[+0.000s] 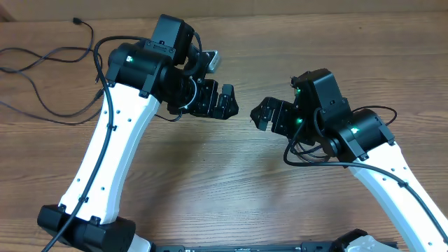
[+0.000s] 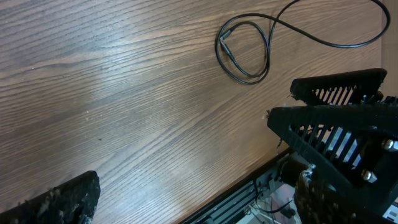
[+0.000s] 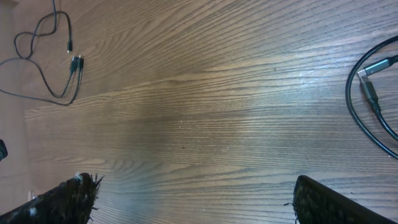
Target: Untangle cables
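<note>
Loose thin black cables lie at the table's far left, one plug end near the back edge. The right wrist view shows them at its upper left, and another cable with a silver plug at its right edge. A looped cable with a long strand shows in the left wrist view, beyond my right gripper. My left gripper and right gripper face each other above mid-table. Both are open, empty and touching no cable.
The wooden table fills the views; its front edge shows in the left wrist view, with black rails below. Thicker black wires loop under my right arm. A white part of my right arm sits at the bottom right.
</note>
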Robot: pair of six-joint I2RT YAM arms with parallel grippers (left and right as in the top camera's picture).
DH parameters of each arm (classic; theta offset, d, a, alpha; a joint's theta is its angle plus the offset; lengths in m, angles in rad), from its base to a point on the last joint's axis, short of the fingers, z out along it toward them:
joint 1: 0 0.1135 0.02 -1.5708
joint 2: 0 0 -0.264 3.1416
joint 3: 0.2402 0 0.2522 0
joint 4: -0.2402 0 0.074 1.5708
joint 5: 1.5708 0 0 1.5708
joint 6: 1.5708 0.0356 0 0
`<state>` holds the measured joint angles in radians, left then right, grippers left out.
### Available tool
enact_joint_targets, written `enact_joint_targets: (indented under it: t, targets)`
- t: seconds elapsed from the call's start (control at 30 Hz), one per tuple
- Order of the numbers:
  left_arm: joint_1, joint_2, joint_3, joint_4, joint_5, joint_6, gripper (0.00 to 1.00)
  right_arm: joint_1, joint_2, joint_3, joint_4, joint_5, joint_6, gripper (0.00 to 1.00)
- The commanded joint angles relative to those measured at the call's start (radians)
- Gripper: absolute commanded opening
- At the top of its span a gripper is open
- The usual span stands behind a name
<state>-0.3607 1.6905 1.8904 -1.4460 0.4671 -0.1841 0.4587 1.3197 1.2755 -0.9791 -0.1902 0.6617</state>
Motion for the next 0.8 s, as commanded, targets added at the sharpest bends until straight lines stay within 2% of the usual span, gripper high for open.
enact_joint_targets:
  t: [0.0, 0.77]
  targets:
    - [-0.013, -0.023, -0.005, 0.003, -0.007, -0.014, 1.0, -0.002, -0.003, 0.007, 0.007, 0.014, -0.001, 1.0]
    - [-0.034, 0.013, -0.006, 0.019, -0.007, -0.014, 0.99, -0.002, -0.003, 0.007, 0.007, 0.014, -0.001, 1.0]
